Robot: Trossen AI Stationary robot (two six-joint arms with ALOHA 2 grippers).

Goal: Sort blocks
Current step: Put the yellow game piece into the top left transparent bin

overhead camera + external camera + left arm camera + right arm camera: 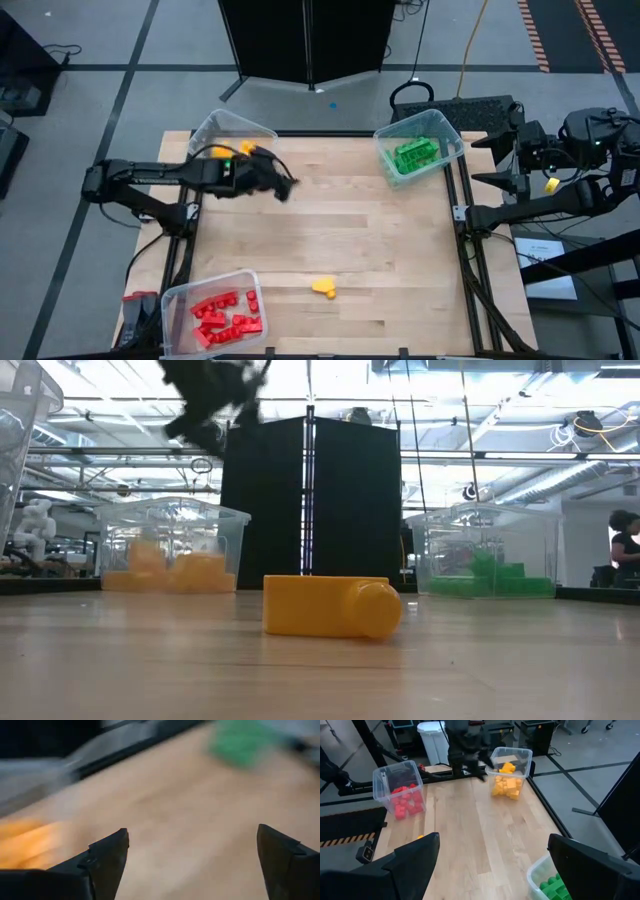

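1. Clear bin (262,133) just behind left end effector (284,186), at tabletop (340,240) corner.
2. Second clear bin (450,134) well apart, across from it.
3. Third clear bin (178,298) at near corner.
4. Black folding screen beyond tabletop.

I can read no text, label, brand, number or sign anywhere around me. A sheet of paper (548,258) lies beside the table (330,230) on my right, but whatever is printed on it is too small to make out.
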